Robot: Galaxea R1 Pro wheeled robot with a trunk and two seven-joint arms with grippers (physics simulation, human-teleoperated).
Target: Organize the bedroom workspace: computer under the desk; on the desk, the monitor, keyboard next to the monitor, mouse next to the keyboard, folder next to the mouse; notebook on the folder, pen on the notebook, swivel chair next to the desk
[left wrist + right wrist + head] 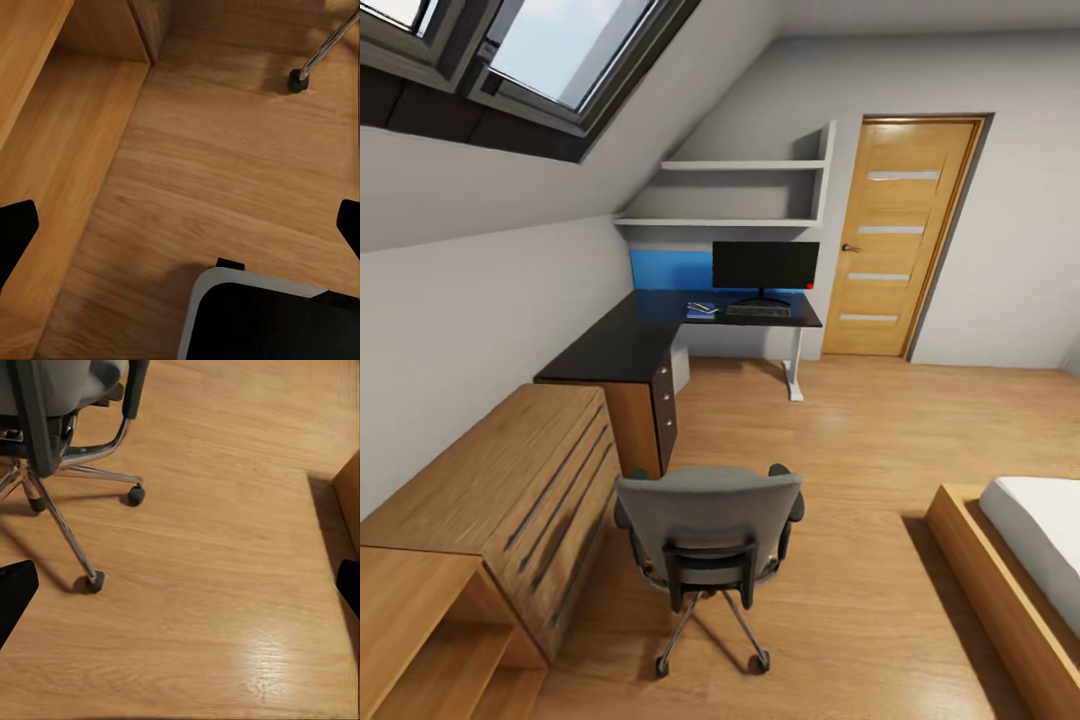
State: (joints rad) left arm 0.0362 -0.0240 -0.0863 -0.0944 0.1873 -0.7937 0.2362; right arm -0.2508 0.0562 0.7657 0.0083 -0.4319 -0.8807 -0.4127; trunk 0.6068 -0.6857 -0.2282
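Note:
The swivel chair (708,520) stands on the wood floor with its grey back toward me, and the back hides the seat and the folder. Far behind it is the black L-shaped desk (622,345). On the desk are the monitor (765,266) and, in front of it, the keyboard (758,311). A small flat thing (701,310) lies left of the keyboard, too small to name. The pale computer (680,368) sits under the desk. I cannot make out the mouse, notebook or pen. My left gripper (180,229) and right gripper (180,589) hang open over the floor, holding nothing.
A light wood chest of drawers (510,480) runs along the left wall beside the chair. The bed (1020,560) is at the right and a wooden door (895,240) at the back. The chair's metal legs (67,529) and a castor (298,80) are close to my arms.

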